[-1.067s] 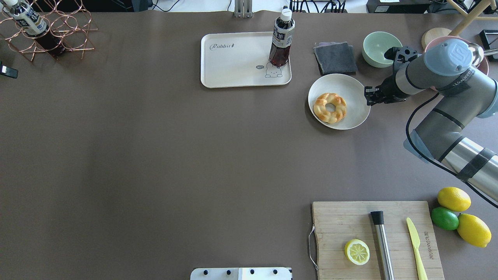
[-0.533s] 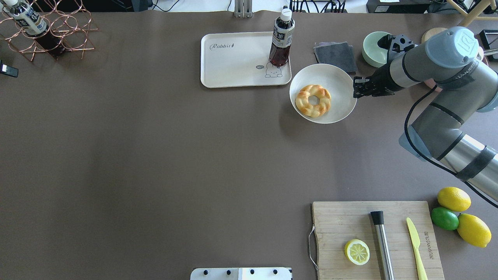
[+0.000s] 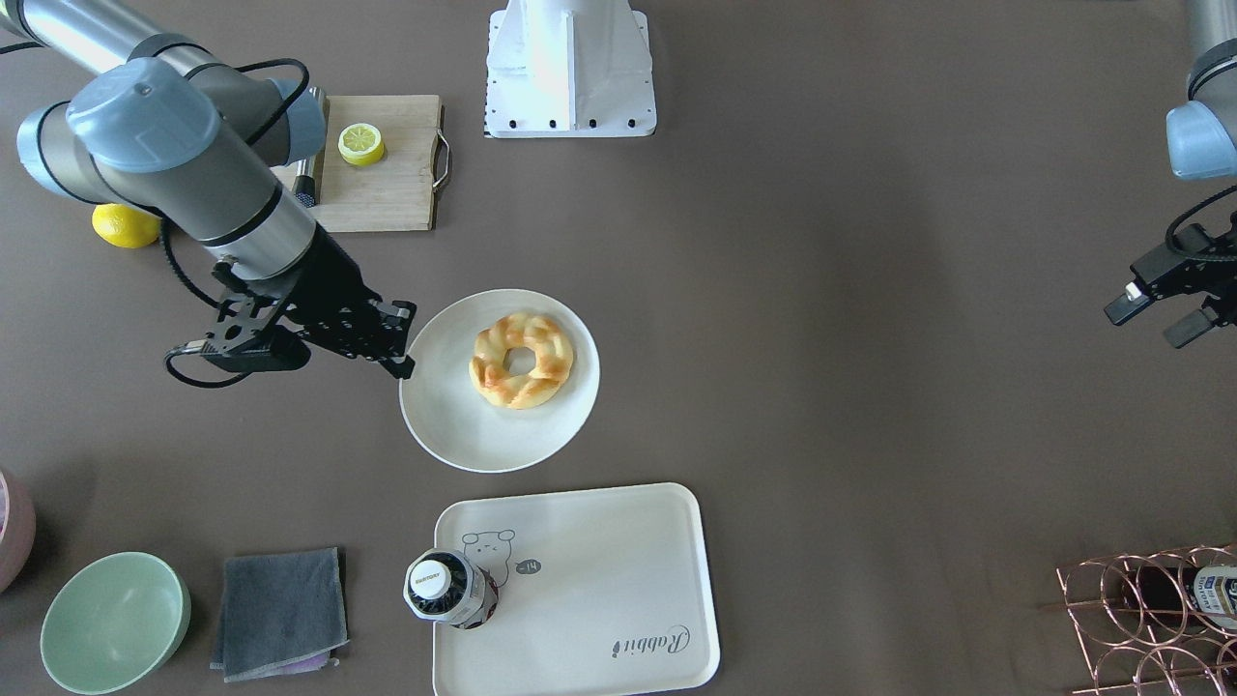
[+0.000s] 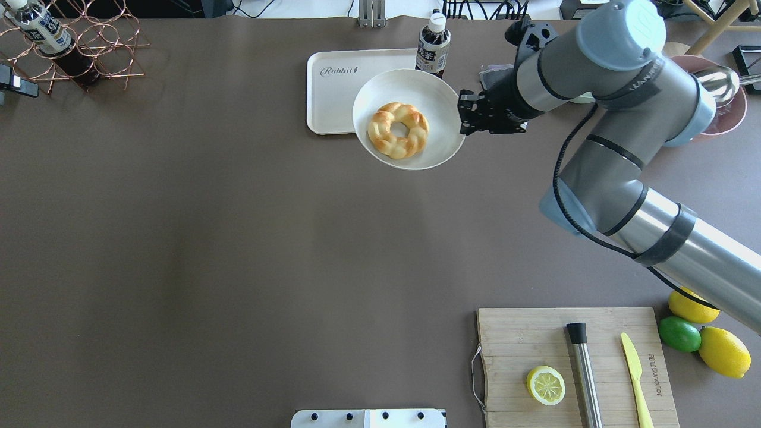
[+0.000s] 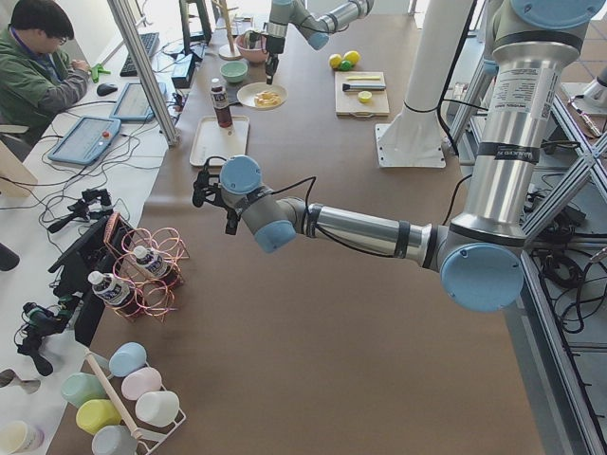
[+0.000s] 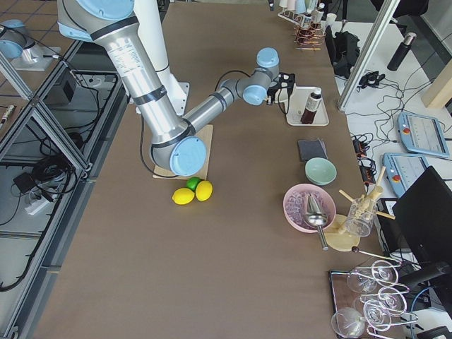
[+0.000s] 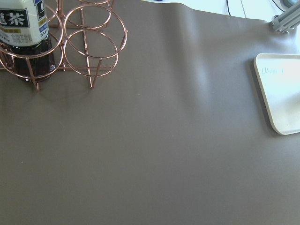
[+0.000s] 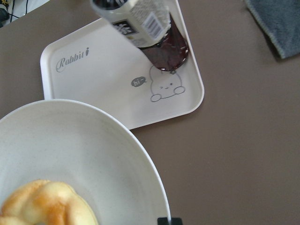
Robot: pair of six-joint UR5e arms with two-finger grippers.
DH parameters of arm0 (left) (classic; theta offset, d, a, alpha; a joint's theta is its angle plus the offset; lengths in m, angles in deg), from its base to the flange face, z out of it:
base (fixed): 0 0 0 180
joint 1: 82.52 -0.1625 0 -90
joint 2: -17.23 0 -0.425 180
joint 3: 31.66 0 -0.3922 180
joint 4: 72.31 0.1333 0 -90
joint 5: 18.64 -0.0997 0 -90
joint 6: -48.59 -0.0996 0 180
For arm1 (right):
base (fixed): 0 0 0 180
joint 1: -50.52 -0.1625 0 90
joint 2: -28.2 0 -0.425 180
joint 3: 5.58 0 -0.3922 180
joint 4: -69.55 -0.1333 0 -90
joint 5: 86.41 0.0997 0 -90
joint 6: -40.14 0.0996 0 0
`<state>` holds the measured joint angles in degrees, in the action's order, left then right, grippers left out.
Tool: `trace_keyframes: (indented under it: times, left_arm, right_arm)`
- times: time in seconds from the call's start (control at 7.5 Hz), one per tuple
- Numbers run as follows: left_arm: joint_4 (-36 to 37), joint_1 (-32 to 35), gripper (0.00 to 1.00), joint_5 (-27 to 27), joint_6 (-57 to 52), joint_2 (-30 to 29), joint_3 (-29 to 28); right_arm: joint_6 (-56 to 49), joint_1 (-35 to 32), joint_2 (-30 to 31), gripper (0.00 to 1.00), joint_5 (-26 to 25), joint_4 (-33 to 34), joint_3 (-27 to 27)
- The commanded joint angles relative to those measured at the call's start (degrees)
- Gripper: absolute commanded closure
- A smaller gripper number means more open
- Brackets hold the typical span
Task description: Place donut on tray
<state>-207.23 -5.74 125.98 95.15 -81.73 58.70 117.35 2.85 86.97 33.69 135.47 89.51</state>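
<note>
The golden-brown braided donut lies on a round off-white plate. My right gripper is shut on the plate's right rim and holds it in the air. From overhead the plate overlaps the near right corner of the cream tray. From the front the donut and plate sit just short of the tray, with the right gripper at the rim. The right wrist view shows the donut, plate and tray. My left gripper hangs open and empty far off.
A dark tea bottle stands on the tray's bear corner. A grey cloth and a green bowl lie beside the tray. A cutting board holds a lemon half. A copper rack stands at the far left.
My right gripper has carried the plate with the donut leftward and away from me, from beside the green bowl to the tray's near right corner. The plate has risen.
</note>
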Motion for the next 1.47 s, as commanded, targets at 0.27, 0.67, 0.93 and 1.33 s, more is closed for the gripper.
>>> trace_keyframes:
  times: [0.27, 0.67, 0.93, 1.33]
  left_arm:
    - [-1.2, -4.5, 0.01, 2.4, 7.2, -1.2, 1.7]
    - [-1.2, -8.1, 0.03, 0.5, 16.0, -3.7, 2.9]
    - [-1.2, -10.6, 0.03, -4.2, 17.1, -3.7, 3.7]
    - [-1.2, -13.4, 0.03, -6.0, 19.6, -3.5, 5.1]
  right_arm:
    - [14.1, 15.7, -23.0, 1.00, -14.6, 19.4, -2.1]
    - [17.1, 20.3, -31.4, 1.00, -19.5, 24.0, -10.8]
    - [17.4, 21.0, -33.9, 1.00, -21.0, 25.3, -14.0]
    - [18.2, 20.7, -39.5, 1.00, -21.7, 25.6, -20.4]
